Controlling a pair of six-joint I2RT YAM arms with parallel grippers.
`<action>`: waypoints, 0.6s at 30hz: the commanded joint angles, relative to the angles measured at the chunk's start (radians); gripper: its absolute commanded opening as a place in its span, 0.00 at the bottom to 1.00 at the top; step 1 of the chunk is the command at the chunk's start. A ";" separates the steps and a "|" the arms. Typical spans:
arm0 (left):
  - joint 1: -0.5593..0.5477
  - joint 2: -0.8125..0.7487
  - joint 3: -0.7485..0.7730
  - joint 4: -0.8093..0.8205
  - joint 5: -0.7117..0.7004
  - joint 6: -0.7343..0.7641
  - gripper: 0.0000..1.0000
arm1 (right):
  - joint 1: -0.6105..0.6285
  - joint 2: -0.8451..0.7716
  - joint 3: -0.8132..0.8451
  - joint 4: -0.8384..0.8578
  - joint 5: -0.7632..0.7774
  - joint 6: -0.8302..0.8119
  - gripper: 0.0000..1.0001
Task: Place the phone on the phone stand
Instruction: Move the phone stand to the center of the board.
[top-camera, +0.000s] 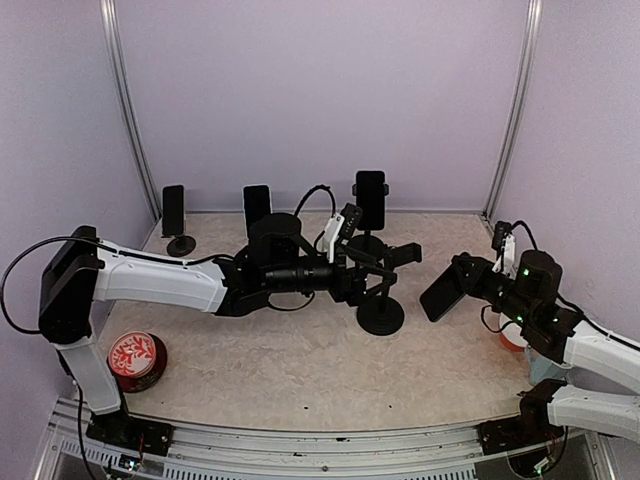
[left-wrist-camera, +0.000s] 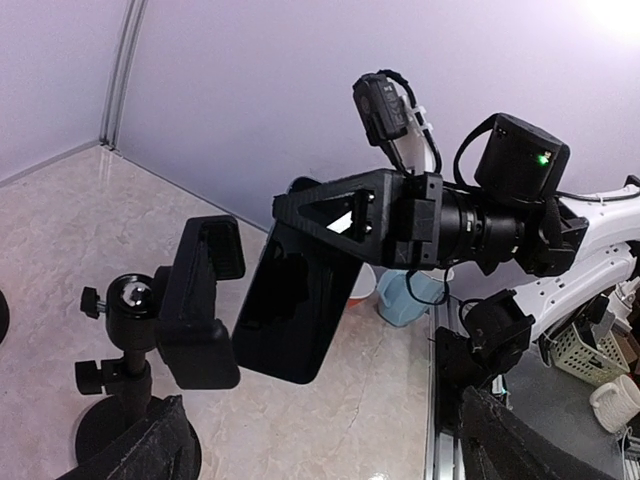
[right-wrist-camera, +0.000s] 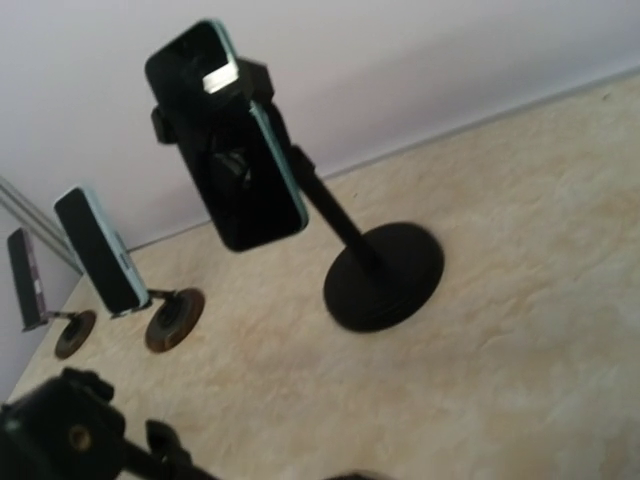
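Observation:
The black phone (top-camera: 441, 291) is held tilted above the table by my right gripper (top-camera: 466, 276), which is shut on its upper edge. In the left wrist view the phone (left-wrist-camera: 300, 300) hangs just right of the empty black phone stand (left-wrist-camera: 195, 300), close to its cradle but apart from it. The stand (top-camera: 381, 314) is at table centre. My left gripper (top-camera: 374, 270) is beside the stand's pole; its fingers (left-wrist-camera: 135, 450) are spread wide and hold nothing. The held phone and the right gripper's fingers do not show in the right wrist view.
Three other stands with phones stand along the back wall (top-camera: 174, 210), (top-camera: 257, 208), (top-camera: 371, 198); the nearest one also shows in the right wrist view (right-wrist-camera: 225, 150). A red tin (top-camera: 137, 358) lies front left. A blue cup (left-wrist-camera: 410, 295) is at the right edge.

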 joint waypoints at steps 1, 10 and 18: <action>0.035 0.036 0.042 -0.013 0.043 -0.005 0.89 | -0.016 -0.012 -0.007 0.076 -0.077 0.031 0.00; 0.086 0.106 0.107 -0.033 0.106 0.003 0.82 | -0.016 -0.041 -0.016 0.063 -0.086 0.038 0.00; 0.087 0.174 0.185 -0.059 0.128 0.005 0.79 | -0.017 -0.056 -0.031 0.057 -0.080 0.042 0.00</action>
